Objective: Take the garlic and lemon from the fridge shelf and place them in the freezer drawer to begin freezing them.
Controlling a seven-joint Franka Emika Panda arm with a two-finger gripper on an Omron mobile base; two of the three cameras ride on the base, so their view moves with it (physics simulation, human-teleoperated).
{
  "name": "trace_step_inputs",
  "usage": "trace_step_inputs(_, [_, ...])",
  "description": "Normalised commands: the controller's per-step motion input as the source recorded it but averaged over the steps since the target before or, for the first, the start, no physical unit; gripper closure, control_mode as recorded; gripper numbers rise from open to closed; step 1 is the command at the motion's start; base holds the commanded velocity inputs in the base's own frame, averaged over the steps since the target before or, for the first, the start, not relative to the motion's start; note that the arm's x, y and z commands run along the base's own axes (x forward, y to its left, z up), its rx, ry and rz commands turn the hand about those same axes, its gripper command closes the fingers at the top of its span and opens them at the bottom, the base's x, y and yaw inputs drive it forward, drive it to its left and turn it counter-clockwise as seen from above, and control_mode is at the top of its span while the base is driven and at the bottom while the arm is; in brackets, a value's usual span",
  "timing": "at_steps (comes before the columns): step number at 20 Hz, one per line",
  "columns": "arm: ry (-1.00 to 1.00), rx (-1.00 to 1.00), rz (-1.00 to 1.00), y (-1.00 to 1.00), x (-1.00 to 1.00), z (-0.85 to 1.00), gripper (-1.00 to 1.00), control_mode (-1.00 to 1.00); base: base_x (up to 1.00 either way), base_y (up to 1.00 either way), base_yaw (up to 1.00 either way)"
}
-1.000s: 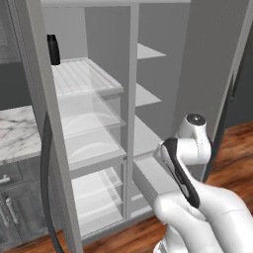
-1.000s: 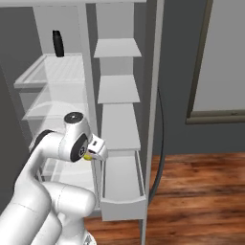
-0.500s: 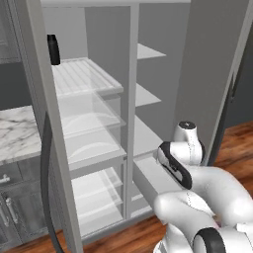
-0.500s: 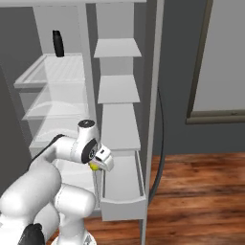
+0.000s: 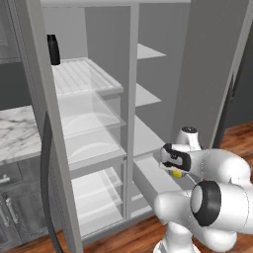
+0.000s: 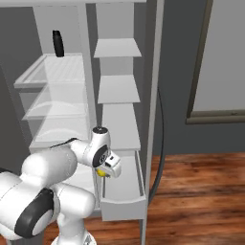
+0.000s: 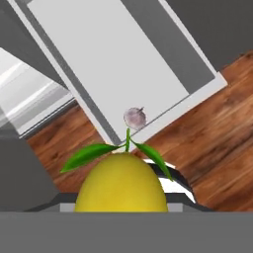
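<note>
You are well past halfway: the garlic already lies in the freezer drawer, by its near corner. Your hand is clamped on the lemon, held above the drawer's edge. Left: move over the drawer and release.

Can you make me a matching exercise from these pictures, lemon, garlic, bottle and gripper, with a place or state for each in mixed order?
Things:
1. lemon
2. garlic
3. bottle
4. gripper

Places or states:
A. standing on the ribbed fridge shelf
B. shut on the yellow fruit
C. lying in the freezer drawer, near a corner
D. held in the fingers above the drawer

Pairs: 1-D, 2-C, 3-A, 4-B
</note>
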Motion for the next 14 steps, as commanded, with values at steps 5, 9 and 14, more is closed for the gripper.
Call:
trace_step_inputs(5, [0.00, 0.00, 0.00, 0.00, 0.00, -0.85, 1.00, -1.00, 0.00, 0.00, 0.00])
trace_step_inputs(9, [0.00, 0.00, 0.00, 0.00, 0.00, -0.67, 1.00, -1.00, 0.00, 0.00, 0.00])
trace_step_inputs(14, [0.00, 0.01, 0.00, -0.02, 0.00, -0.42, 1.00, -1.00, 0.00, 0.00, 0.00])
